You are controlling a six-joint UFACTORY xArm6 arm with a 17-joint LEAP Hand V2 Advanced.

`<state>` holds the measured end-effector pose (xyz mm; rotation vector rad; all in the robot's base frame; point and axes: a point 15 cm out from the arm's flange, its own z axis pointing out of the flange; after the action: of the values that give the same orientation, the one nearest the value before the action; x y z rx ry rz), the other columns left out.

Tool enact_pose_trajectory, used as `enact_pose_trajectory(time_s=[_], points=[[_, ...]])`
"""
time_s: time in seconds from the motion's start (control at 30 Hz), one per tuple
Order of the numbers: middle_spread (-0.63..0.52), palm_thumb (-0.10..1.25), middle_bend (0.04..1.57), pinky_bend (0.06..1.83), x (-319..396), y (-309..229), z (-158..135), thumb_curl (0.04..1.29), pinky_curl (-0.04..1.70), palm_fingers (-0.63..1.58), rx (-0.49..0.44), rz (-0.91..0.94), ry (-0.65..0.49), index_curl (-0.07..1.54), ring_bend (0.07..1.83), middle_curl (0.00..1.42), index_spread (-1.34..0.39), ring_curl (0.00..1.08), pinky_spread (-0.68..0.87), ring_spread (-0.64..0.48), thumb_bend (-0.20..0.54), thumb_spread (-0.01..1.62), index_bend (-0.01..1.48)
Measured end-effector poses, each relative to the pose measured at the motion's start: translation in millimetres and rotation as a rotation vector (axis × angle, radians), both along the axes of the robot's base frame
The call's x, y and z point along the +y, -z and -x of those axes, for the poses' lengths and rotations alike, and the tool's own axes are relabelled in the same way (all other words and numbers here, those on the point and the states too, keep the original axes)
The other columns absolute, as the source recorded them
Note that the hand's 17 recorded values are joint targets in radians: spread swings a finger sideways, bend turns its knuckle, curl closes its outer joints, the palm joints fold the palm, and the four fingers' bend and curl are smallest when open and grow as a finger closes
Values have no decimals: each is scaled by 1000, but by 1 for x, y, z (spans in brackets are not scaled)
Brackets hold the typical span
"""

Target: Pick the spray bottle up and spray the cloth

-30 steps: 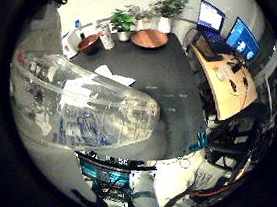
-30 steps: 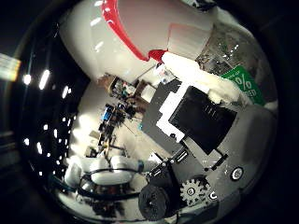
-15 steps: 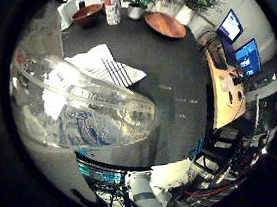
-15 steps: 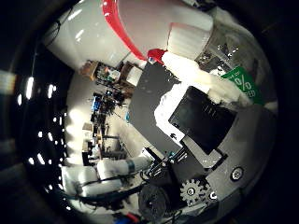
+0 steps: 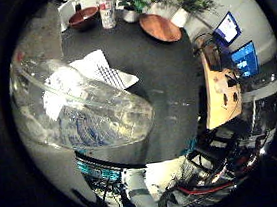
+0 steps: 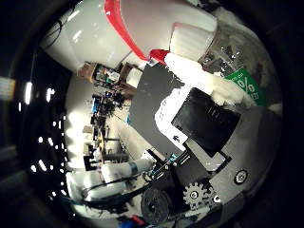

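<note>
The clear spray bottle (image 5: 87, 117), with its white and red head (image 6: 156, 28), lay close against the palm and well above the dark surface (image 5: 160, 76), the robot hand (image 6: 204, 128) curled round it with a finger across the trigger. Below it on the surface lay the white cloth (image 5: 106, 73) with a dark grid patch. At the far edge stood a brown bowl (image 5: 83, 17), a can (image 5: 107, 10), potted plants (image 5: 134, 1) and a round wooden plate (image 5: 160, 27).
</note>
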<state>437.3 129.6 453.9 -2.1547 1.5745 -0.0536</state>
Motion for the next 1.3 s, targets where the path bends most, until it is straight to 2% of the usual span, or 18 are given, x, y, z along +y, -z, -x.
enact_pose_trajectory(time_s=[0.1,0.2,0.33,0.5,0.63,0.77,0.97,1.13,1.3], points=[[-183,1059,1338,1271,-4,-18,7,942,778,1174,-39,-4,3,671,1426,764,-286,664,-293,-223,-22,196,1187],[-183,1059,1338,1270,2,-9,9,941,779,1174,-29,-3,-9,671,1425,764,-286,664,-293,-224,-22,196,1187],[-183,1059,1338,1265,12,34,12,940,781,1174,40,7,-25,672,1425,764,-286,664,-293,-225,-22,195,1187],[-183,1060,1338,1262,34,92,9,939,784,1175,83,20,-49,672,1425,763,-286,664,-293,-225,-22,195,1186],[-183,1060,1339,1262,47,104,10,939,787,1173,83,21,-69,672,1419,763,-286,666,-293,-226,-22,195,1188],[-183,1060,1339,1265,52,81,8,939,788,1173,41,2,-71,672,1417,763,-286,668,-294,-227,-22,195,1187],[-183,1060,1339,1262,59,13,2,938,788,1173,-68,-38,-79,672,1415,763,-286,672,-294,-223,-22,195,1188],[-183,1060,1339,1260,62,-30,11,938,790,1173,-127,-73,-84,672,1414,763,-286,673,-294,-221,-22,195,1187],[-183,1060,1339,1261,81,-79,30,938,791,1174,-213,-208,-100,672,1412,763,-286,675,-295,-221,-22,195,1187]])
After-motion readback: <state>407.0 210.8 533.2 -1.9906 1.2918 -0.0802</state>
